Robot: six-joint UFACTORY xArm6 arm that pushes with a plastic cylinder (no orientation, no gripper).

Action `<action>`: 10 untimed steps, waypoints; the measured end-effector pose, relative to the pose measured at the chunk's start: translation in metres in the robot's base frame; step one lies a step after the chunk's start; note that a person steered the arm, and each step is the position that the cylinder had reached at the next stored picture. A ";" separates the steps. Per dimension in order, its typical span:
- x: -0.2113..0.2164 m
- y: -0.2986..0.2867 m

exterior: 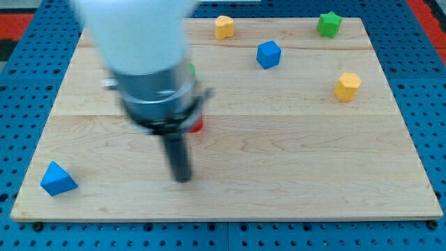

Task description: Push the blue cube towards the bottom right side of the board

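Note:
The blue cube [268,54] sits near the view's top, right of centre, on the wooden board [293,160]. My tip [182,178] is blurred and rests on the board at lower left of centre, far down and to the left of the blue cube, touching no block. The arm's body hides part of the board's upper left.
A yellow block [224,26] lies at the top centre, a green star-like block [329,24] at the top right, a yellow block [347,86] at the right. A blue triangular block [57,179] sits at the bottom left. A red block [198,125] and a green block [191,70] peek from behind the arm.

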State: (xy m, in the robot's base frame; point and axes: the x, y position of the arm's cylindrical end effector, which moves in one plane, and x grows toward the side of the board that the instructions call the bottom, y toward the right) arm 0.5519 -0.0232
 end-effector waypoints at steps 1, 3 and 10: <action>-0.040 0.075; -0.177 0.057; -0.232 0.100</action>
State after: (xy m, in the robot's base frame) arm 0.3195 0.0765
